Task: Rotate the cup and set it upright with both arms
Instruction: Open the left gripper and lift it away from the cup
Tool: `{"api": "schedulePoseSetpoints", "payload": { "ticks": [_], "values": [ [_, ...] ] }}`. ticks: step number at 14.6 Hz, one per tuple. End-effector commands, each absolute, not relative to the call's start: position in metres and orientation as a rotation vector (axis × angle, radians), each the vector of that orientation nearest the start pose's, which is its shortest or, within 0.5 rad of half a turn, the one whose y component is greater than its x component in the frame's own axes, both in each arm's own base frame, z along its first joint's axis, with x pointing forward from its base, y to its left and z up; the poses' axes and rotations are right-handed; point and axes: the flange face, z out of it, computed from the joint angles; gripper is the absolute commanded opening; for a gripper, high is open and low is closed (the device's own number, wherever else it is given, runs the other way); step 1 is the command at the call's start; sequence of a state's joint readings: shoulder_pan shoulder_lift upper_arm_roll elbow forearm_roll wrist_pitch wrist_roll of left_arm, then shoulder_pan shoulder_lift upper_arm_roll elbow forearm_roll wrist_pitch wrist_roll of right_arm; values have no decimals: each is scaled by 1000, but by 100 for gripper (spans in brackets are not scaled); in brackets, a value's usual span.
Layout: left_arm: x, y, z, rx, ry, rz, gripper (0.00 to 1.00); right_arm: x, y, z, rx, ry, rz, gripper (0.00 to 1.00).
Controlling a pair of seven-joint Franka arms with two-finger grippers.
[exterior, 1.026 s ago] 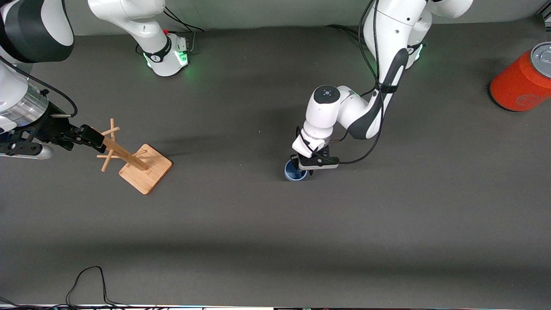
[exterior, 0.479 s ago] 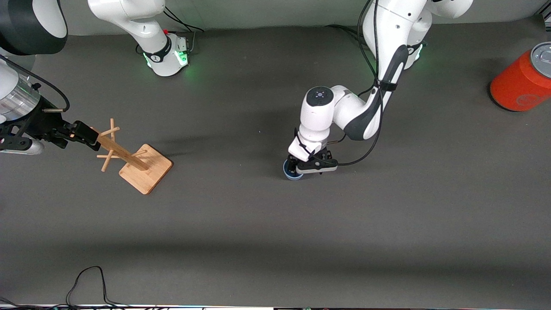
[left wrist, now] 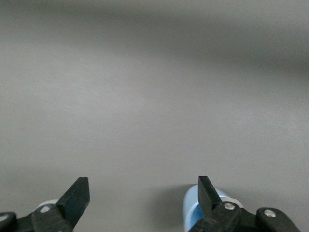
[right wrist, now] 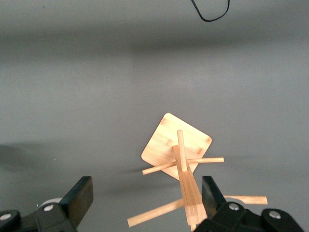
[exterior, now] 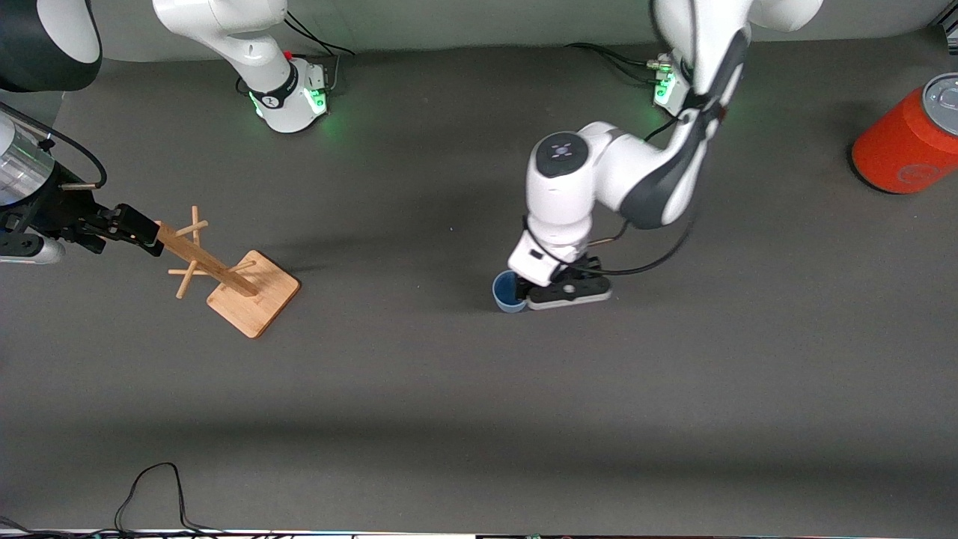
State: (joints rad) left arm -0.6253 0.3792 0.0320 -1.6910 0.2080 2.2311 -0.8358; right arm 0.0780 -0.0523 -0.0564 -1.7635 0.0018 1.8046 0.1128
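One cup [exterior: 509, 291] stands upright beside the spread-open left hand [exterior: 557, 292] — just released; right hand [exterior: 138, 230] open too.

White jointed arms [exterior: 591, 180], dark grey bands, black cables, green-lit bases, black pincers [left wrist: 140, 203].

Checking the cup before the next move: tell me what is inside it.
The cup stands upright beside the left gripper, whose jaws are open. Its visible inside is plain dark blue with nothing in it; the gripper covers part of the rim toward the left arm's end.
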Motion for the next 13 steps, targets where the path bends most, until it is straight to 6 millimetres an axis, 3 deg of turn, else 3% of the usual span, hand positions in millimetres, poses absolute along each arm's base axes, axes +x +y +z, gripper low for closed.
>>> {"api": "schedulePoseSetpoints", "payload": {
  "ticks": [1,4,6,11,13],
  "values": [
    [566,-301,456,-3063,-143,-253,100,552,14,589,-3135,87,-137,100],
    [567,-220,512,-3090,-73,-144,100,548,17,588,-3138,76,-99,100],
    [568,-167,534,-3077,-47,-102,100,548,18,584,-3133,13,-74,100],
    [569,-55,563,-3113,-107,-47,100,557,18,578,-3134,8,-60,100],
    [568,-29,579,-3108,-137,-39,100,557,18,579,-3132,9,-64,100]
  ]
}}
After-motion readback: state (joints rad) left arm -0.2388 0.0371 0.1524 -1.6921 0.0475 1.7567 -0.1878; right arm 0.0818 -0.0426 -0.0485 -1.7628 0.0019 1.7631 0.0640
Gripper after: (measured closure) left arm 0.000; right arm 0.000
